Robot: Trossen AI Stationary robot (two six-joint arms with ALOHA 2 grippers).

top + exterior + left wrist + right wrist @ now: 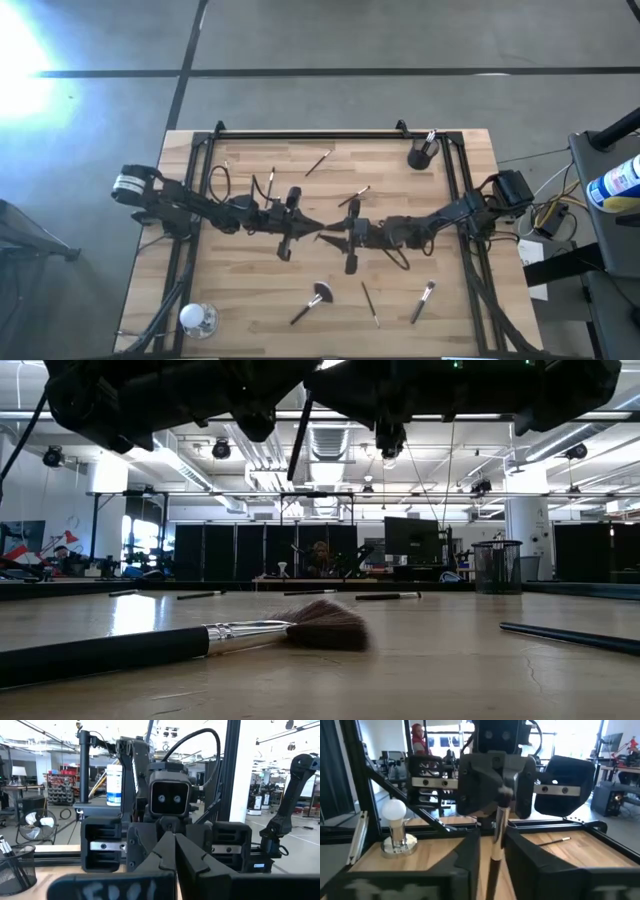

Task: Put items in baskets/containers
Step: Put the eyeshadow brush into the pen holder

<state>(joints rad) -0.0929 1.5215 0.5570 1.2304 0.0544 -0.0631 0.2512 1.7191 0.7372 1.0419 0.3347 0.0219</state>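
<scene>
A makeup brush [496, 832] hung mid-tabletop [250, 290], well away from the dark cup [420, 156], clenched in our left tool. Right tool met it tip-to-tip, probably for a handover; we couldn't tell its grip. Fan brush [312, 300] lay nearer us.

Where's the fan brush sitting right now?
In the high view the fan brush lies on the table's near edge, a bit left of centre, below both grippers. A thin brush lies to its right, and the glass bulb sits further left.
</scene>
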